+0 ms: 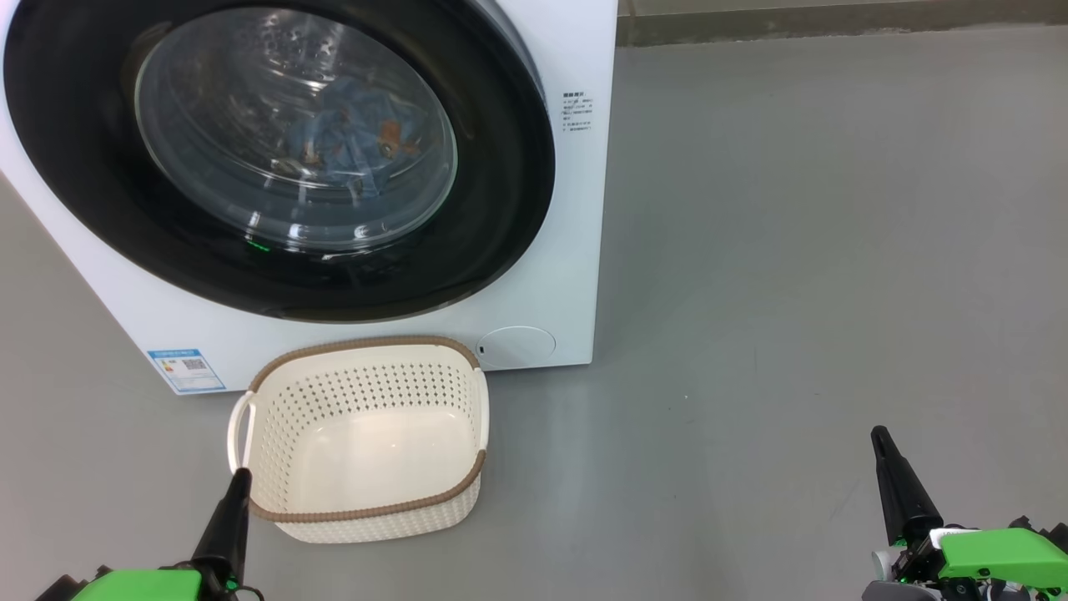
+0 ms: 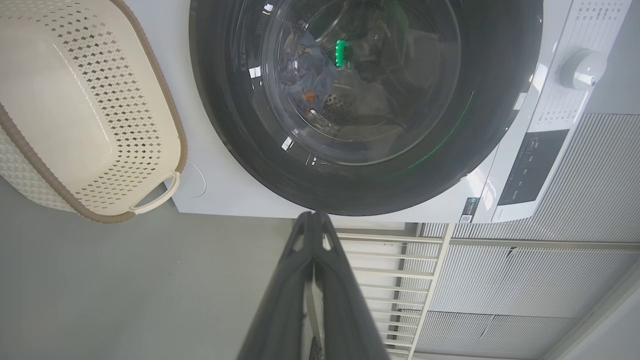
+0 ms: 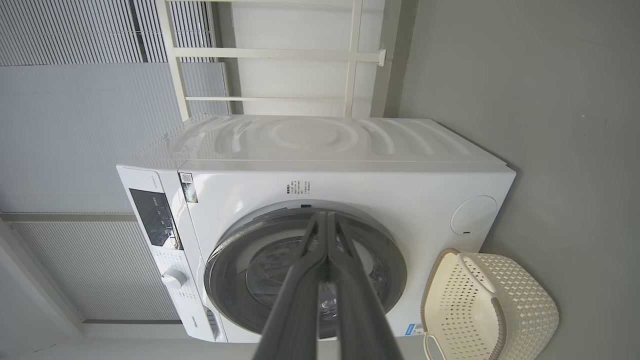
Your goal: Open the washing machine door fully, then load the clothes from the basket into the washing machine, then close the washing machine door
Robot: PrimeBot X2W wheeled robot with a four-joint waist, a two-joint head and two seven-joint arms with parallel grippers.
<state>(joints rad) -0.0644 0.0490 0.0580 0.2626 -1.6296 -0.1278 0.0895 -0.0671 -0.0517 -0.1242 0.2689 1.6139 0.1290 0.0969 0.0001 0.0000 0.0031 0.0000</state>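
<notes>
The white washing machine [image 1: 576, 209] stands on the grey floor with its round black-rimmed door [image 1: 501, 209] closed against the front. Behind the glass, blue clothes [image 1: 350, 142] with orange prints lie in the drum. In front of the machine sits the cream basket [image 1: 367, 509], with nothing inside it. My left gripper [image 1: 240, 477] is shut and empty, its tip just left of the basket's near corner. Far off above the floor at the lower right, my right gripper [image 1: 879, 436] is shut and empty too. The door [image 2: 240, 125] and basket [image 2: 30, 185] also show in the left wrist view, the machine [image 3: 350, 190] in the right wrist view.
Bare grey floor [image 1: 793, 250] stretches to the right of the machine. A white rail frame [image 3: 270, 55] and ribbed wall panels [image 3: 75, 125] stand behind the machine. The control panel with its white dial [image 2: 582, 67] is on the machine's upper front.
</notes>
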